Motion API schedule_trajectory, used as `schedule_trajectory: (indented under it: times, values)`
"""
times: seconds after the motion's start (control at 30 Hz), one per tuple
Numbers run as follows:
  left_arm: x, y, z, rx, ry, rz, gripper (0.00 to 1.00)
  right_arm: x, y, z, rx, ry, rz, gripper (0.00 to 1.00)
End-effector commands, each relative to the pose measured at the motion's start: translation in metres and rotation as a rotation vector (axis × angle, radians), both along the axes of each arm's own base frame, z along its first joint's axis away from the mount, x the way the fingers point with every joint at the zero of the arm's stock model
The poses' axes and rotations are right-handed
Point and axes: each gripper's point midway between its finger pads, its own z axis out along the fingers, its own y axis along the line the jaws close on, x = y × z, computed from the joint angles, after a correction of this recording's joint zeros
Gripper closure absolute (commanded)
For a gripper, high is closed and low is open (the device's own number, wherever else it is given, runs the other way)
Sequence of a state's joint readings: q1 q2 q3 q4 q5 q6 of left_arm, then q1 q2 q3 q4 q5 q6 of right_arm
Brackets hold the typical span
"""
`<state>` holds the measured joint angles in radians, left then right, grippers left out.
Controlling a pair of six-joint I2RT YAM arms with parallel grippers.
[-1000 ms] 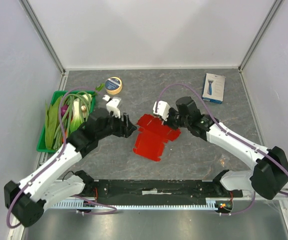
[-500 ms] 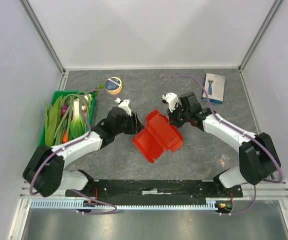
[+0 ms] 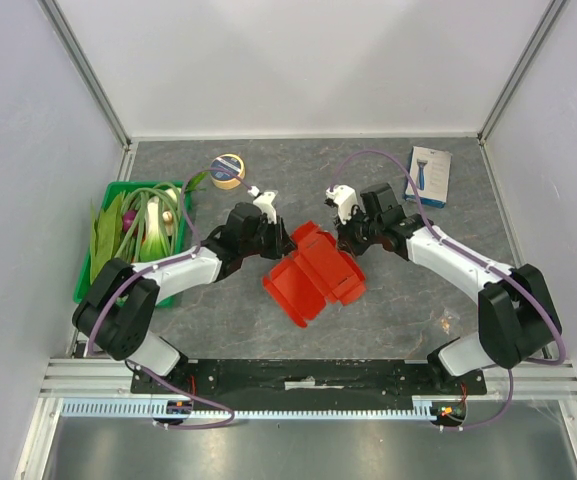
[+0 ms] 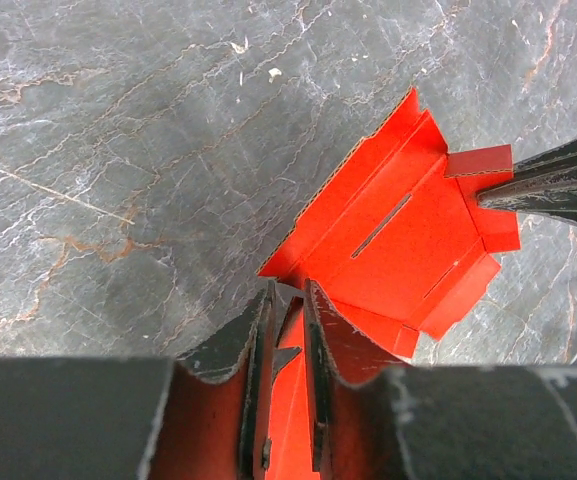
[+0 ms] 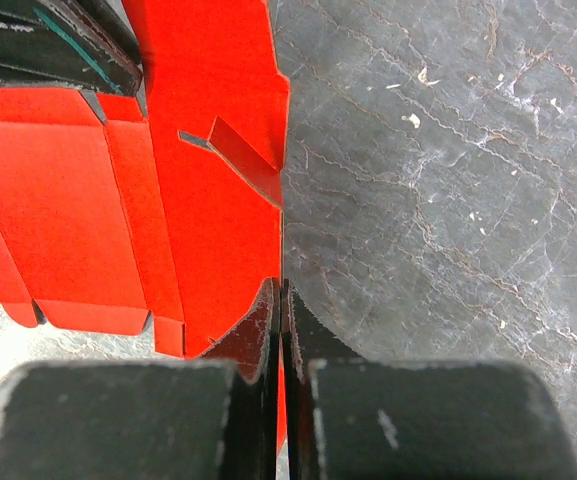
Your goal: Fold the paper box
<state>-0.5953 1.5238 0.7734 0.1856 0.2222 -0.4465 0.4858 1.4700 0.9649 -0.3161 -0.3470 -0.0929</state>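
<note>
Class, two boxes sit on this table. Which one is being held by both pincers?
The red paper box at the table's centre, pinched at opposite edges by both pincers. The white-and-blue retail box lies untouched at the far right corner.

The paper box (image 3: 315,272), a glossy red cardboard blank, is standing partly folded, panels bending upward mid-table.

**What else sits on your table**

You have a grey marbled tabletop (image 3: 268,310) with three bystanders on it. At your far left, a green tray (image 3: 86,285) holds leafy green stalks (image 3: 140,232), with something purple tucked among them. Just beyond the tray, toward the back wall, a roll of yellowish tape (image 3: 228,171) lies flat. Well apart, in the far right corner, a white-and-blue retail box (image 3: 428,176) lies flat too.
</note>
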Motion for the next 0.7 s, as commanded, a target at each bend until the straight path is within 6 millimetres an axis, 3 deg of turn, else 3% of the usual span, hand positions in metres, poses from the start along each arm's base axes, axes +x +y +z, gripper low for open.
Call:
schedule_trajectory:
  times: [0.0,0.1,0.27,0.4,0.53,0.67]
  values:
    - [0.004,-0.013,0.024,-0.028,-0.093,-0.057,0.77,0.011,0.008,0.014,0.043,-0.012,-0.011,1.00]
    - [-0.001,-0.015,0.021,-0.002,-0.093,-0.059,0.69,0.011,0.010,0.013,0.052,-0.002,-0.011,1.00]
    - [-0.004,-0.017,0.013,0.074,-0.090,-0.039,0.71,0.012,0.013,0.011,0.061,0.011,-0.017,1.00]
    - [-0.010,-0.022,0.006,0.187,-0.127,-0.011,0.84,0.013,0.015,0.012,0.075,0.022,-0.026,1.00]
    - [-0.007,-0.016,0.007,0.322,-0.227,0.106,0.88,0.014,0.014,0.010,0.088,0.046,-0.077,1.00]
    - [-0.008,-0.027,-0.001,0.374,-0.325,0.136,0.93,0.015,0.017,0.011,0.134,0.077,-0.153,1.00]
